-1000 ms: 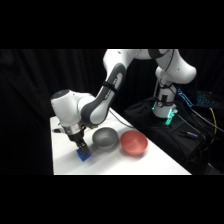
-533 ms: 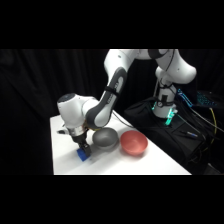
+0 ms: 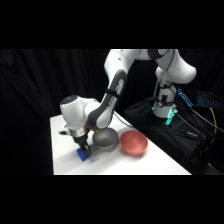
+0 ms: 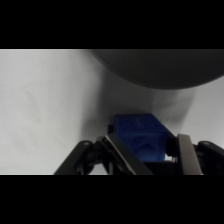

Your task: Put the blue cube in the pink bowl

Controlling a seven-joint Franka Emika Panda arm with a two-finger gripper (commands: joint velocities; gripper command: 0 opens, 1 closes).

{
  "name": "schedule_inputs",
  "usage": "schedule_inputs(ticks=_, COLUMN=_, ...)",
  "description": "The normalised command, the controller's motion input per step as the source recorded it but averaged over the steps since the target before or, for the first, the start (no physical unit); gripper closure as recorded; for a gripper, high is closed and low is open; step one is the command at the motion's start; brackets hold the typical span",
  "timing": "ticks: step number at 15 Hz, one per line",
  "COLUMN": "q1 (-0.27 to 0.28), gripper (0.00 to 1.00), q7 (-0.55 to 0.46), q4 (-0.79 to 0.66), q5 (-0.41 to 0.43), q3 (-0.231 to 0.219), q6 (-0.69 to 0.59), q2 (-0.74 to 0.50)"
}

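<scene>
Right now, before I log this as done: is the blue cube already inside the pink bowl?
No. The blue cube sits on the table between the gripper fingers, beyond the grey bowl from the pink bowl.

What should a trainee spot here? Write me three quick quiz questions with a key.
1. What stands between the cube and the pink bowl?
2. True or false: the cube lies in the pink bowl.
3. Where is the gripper? A: down at the cube, one finger on each side. B: over the pink bowl. C: raised high above the table.

Key
1. The grey bowl.
2. False: the cube is on the table.
3. A.
</scene>
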Motion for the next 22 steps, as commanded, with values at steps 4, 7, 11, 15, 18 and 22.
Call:
schedule_inputs(ticks=4, q1=-0.001, gripper=0.74, q7=0.06, q4=0.01, q5=0.003, q3=-0.014, q6=0.13, q2=0.03)
schedule_inputs(ticks=7, q1=0.025, gripper=0.77, q7=0.07, q4=-0.04, q5=-0.013, q3=-0.023, q6=0.01, q2=-0.05)
schedule_inputs(ticks=11, q1=0.079, gripper=0.77, q7=0.08, q4=-0.21, q5=-0.066, q3=-0.043, q6=-0.17, q2=-0.34)
schedule_inputs(ticks=15, q1=0.070, gripper=0.77, q7=0.07, q4=-0.24, q5=-0.065, q3=-0.043, q6=-0.31, q2=-0.46)
schedule_inputs(ticks=18, q1=0.056, gripper=0.77, q7=0.06, q4=-0.21, q5=-0.065, q3=-0.047, q6=-0.30, q2=-0.45)
schedule_inputs(ticks=22, q1=0.052, gripper=0.77, q7=0.05, q4=-0.29, q5=-0.060, q3=-0.042, q6=-0.20, q2=-0.47)
